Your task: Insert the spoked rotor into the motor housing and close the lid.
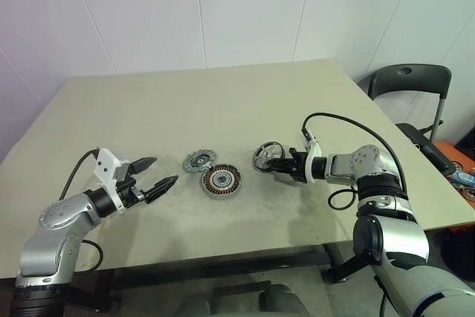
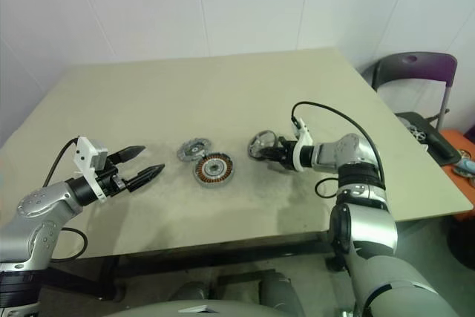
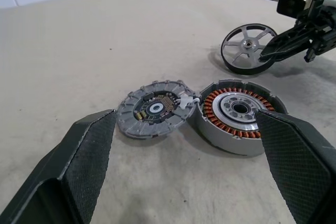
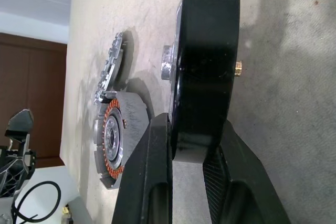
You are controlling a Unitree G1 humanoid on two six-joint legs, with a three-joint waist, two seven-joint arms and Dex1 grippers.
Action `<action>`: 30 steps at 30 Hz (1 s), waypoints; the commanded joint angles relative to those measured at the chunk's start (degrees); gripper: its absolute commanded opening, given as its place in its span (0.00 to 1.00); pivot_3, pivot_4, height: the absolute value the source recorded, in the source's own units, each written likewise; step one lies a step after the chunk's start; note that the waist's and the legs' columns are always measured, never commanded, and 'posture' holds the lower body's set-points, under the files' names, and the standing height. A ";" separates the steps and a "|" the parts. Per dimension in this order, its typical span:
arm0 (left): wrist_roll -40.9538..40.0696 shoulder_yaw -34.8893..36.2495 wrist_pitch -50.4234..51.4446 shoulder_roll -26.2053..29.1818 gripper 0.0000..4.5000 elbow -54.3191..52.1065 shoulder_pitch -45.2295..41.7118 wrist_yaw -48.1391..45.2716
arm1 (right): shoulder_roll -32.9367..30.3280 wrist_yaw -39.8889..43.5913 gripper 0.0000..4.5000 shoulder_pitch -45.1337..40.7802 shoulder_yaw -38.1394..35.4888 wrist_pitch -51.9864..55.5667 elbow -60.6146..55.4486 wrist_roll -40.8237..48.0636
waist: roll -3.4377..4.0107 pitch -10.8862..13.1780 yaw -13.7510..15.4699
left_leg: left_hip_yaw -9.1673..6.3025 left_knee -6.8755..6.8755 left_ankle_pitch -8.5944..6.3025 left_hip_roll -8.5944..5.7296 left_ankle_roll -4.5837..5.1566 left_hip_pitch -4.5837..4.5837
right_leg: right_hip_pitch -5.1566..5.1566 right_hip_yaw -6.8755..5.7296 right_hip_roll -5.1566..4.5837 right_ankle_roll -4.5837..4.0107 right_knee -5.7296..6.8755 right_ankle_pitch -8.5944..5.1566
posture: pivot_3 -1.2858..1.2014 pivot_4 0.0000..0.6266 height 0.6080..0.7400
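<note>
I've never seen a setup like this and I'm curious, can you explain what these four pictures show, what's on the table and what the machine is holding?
This is a two-armed humanoid robot at a beige table. Two pictures come from cameras in its head, looking down over both arms. The other two come from a camera on each wrist, looking along that arm's black fingers.

Three motor parts are there. The housing is the round piece with copper windings. Touching its edge is the lid, a grey scalloped disc. Further toward the robot's right stands the rotor, a black-rimmed wheel with silver spokes, tipped up on its edge.

The right end effector is shut on the rotor's rim. The left end effector hovers open and holds nothing, beside the lid.
</note>
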 commanded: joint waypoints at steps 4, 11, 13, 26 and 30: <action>-0.40 1.12 -1.04 0.86 1.00 -1.37 -0.32 -0.22 | -0.37 0.56 0.09 -1.18 -1.53 5.69 -5.94 4.09 | 0.01 0.01 -0.04 | 0.00 -0.02 0.00 0.00 0.00 -0.03 | -0.05 0.00 0.00 0.00 -0.01 0.00 | 0.52 0.00 1.00; -0.65 1.82 -0.97 1.60 1.00 -1.89 -0.03 -0.28 | 3.96 -0.45 0.09 -0.29 -2.47 17.03 -15.50 9.98 | 0.03 0.02 -0.13 | 0.00 -0.03 0.00 0.04 0.00 -0.03 | -0.08 0.01 0.04 0.00 0.02 0.00 | 0.52 0.00 1.00; -0.71 1.97 -0.98 1.71 1.00 -1.99 0.02 -0.21 | 5.46 -1.26 0.09 -0.09 -2.19 17.60 -17.33 12.49 | 0.04 0.02 -0.07 | -0.01 -0.03 0.00 0.04 0.00 -0.03 | -0.08 0.01 0.05 0.00 0.02 0.00 | 0.52 0.00 1.00; -0.85 2.03 -1.13 1.63 1.00 -2.47 0.46 0.26 | 12.12 -9.18 0.09 5.01 1.82 17.60 -25.31 17.50 | 0.05 0.03 -0.07 | -0.02 -0.04 0.00 0.03 0.00 -0.07 | -0.11 0.00 0.00 0.01 0.01 -0.01 | 0.52 0.00 1.00; -0.81 1.96 -1.20 1.56 1.00 -2.32 0.25 0.35 | 13.71 -10.84 0.09 5.26 1.58 17.60 -25.15 17.82 | 0.05 0.03 -0.13 | -0.01 -0.04 0.00 0.03 0.00 -0.07 | -0.12 0.00 0.01 0.01 0.01 0.00 | 0.52 0.00 1.00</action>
